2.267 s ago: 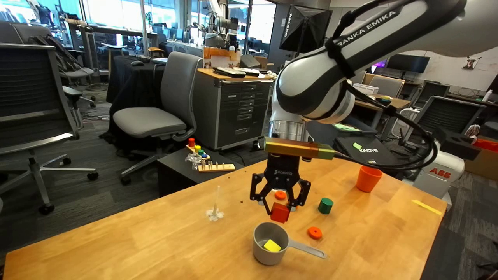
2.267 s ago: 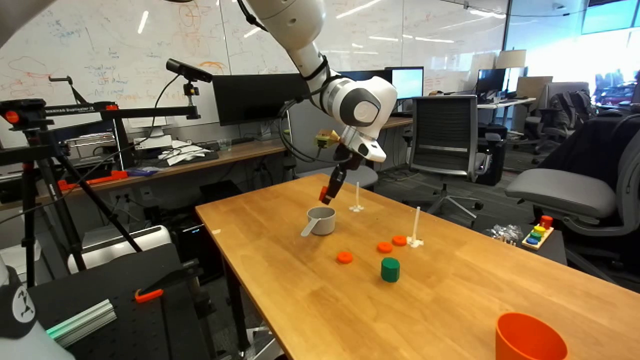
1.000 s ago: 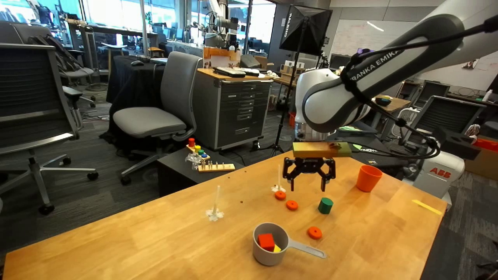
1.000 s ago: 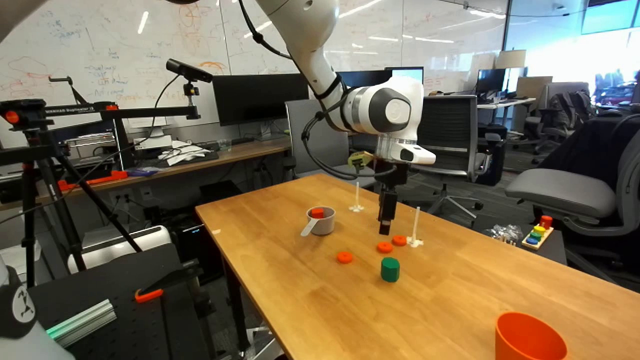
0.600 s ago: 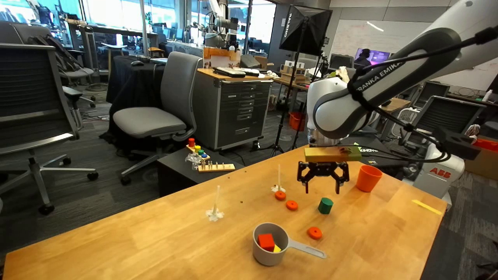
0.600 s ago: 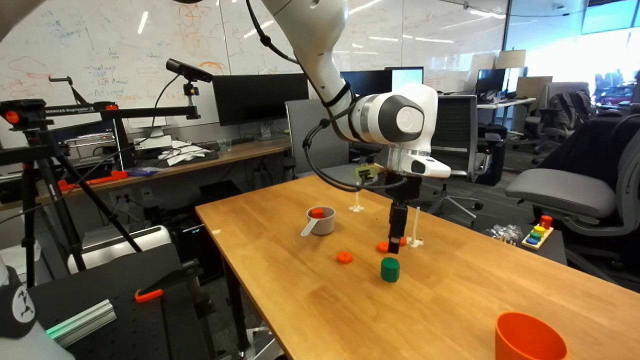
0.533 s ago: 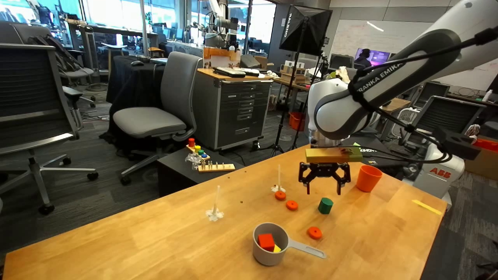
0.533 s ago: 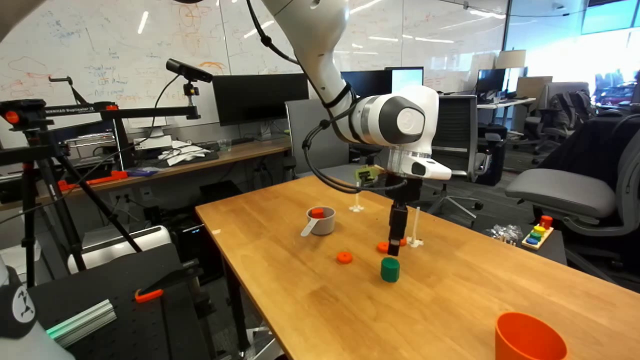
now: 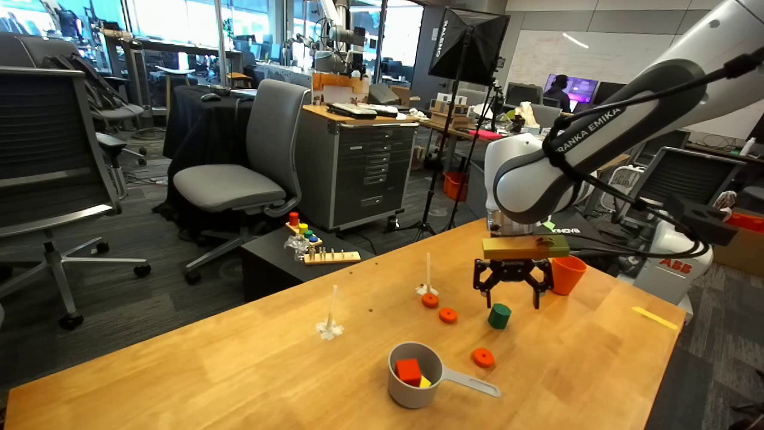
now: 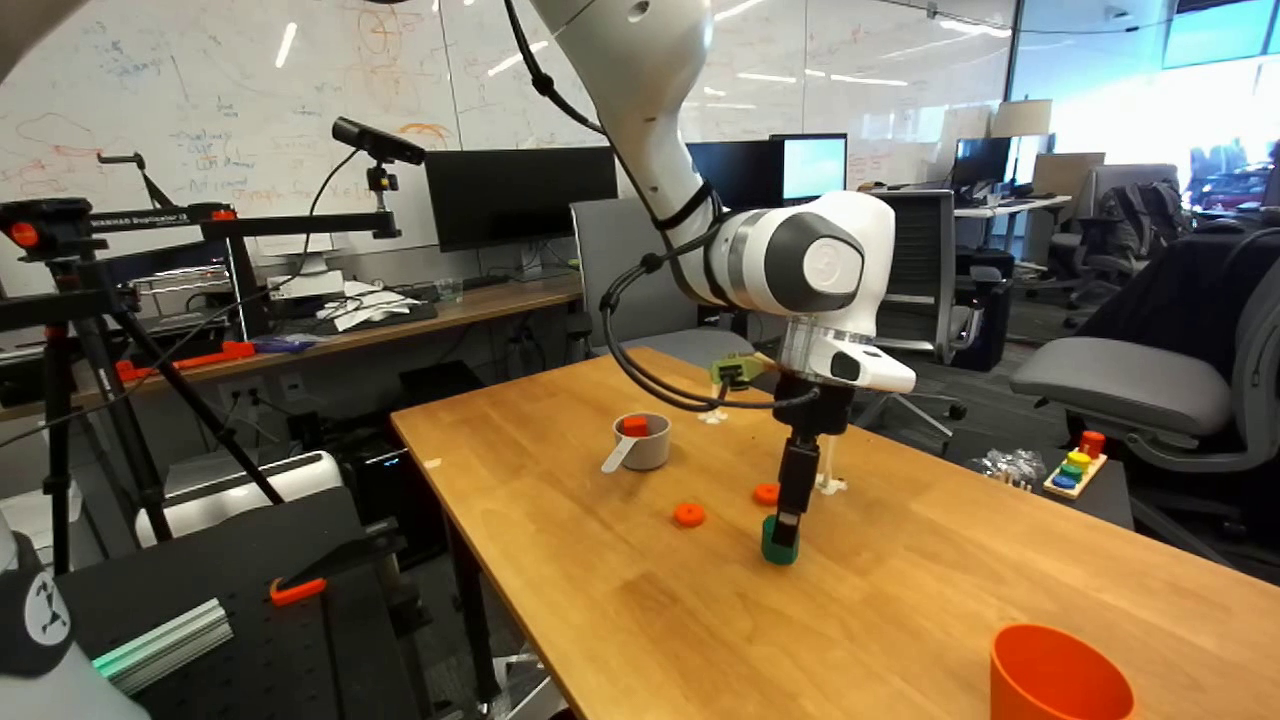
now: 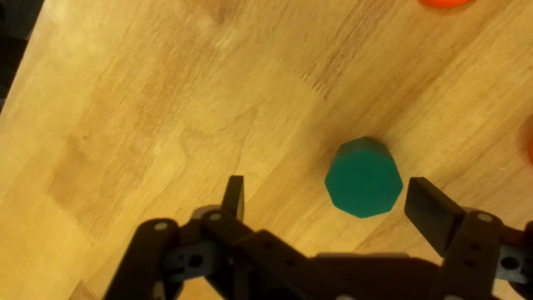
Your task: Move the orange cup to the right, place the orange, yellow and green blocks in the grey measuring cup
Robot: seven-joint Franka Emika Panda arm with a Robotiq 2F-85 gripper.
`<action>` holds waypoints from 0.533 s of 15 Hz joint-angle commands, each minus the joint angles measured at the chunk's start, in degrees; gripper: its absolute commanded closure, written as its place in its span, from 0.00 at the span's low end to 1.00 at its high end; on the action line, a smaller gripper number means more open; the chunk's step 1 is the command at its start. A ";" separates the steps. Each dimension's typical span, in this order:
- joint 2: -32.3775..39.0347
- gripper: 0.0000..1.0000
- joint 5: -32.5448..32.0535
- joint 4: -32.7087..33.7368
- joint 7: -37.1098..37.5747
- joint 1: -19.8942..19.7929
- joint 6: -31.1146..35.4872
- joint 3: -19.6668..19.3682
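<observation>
My open gripper (image 9: 512, 305) hangs low by the green block (image 9: 499, 318), with nothing held. In the wrist view the green block (image 11: 363, 183) lies between the spread fingers, nearer the right fingertip (image 11: 420, 196) and slightly apart from it. A finger partly covers the green block (image 10: 770, 545) in an exterior view. The grey measuring cup (image 9: 412, 395) holds the orange block (image 9: 408, 371), a reddish cube, and the yellow block (image 9: 424, 382), partly hidden under it. Behind the gripper, towards the robot base, stands the orange cup (image 9: 570, 278), upright; it shows at the bottom edge in an exterior view (image 10: 1060, 680).
Flat orange discs lie around the green block: one disc (image 9: 483, 358) near the cup's handle, another disc (image 9: 448, 315), and a third disc (image 9: 430, 300) by a thin upright peg (image 9: 428, 275). A second peg (image 9: 332, 307) stands farther along the table.
The orange block, gripped above the measuring cup at first, now lies inside it. My gripper opened, moved away to the green block and came down. The green block stayed in place.
</observation>
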 commanded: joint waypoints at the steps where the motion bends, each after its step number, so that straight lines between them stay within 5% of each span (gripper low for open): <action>1: -0.59 0.00 0.00 -1.30 0.14 -0.68 1.25 0.46; 5: 0.63 0.04 0.39 -0.74 0.11 -0.62 2.81 1.05; 6: 0.95 0.28 0.27 -0.71 0.11 -0.42 3.58 1.15; 8: 1.41 0.31 0.44 -0.76 0.10 -0.40 5.52 1.31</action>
